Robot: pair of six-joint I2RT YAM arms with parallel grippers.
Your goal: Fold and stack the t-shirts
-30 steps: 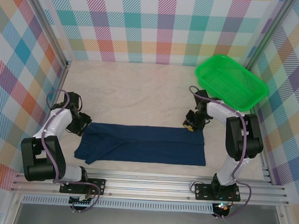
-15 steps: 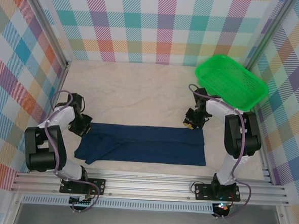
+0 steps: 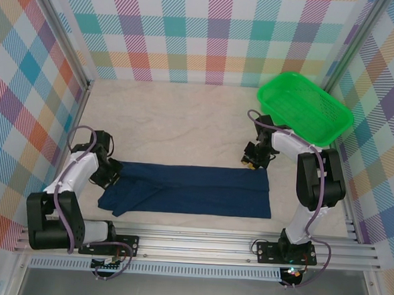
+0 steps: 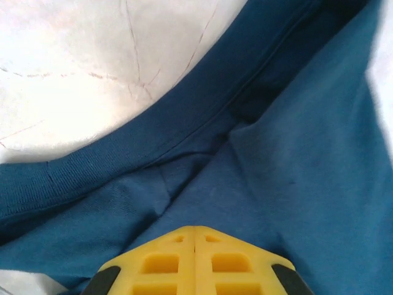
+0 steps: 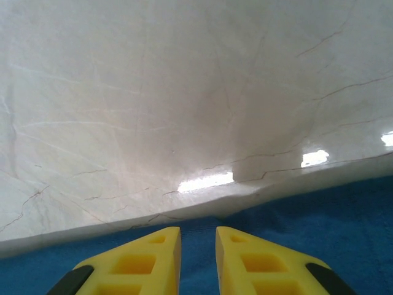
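The dark navy t-shirt (image 3: 191,190) lies on the near part of the pale, crackle-veined table (image 3: 172,119). It is already folded lengthwise into a long flat band, though its left end is still splayed and rumpled. The crosswise folds and the stacking look not yet done. It is soft matte knit with a ribbed hem. The left gripper (image 4: 194,230) has its yellow tips pressed together just over that left end, pinching no cloth. The right gripper (image 5: 198,236) stands narrowly apart at the far right corner, blue cloth beneath the gap, not nipped. The green mesh plastic basket (image 3: 304,108) sits apart at far right.
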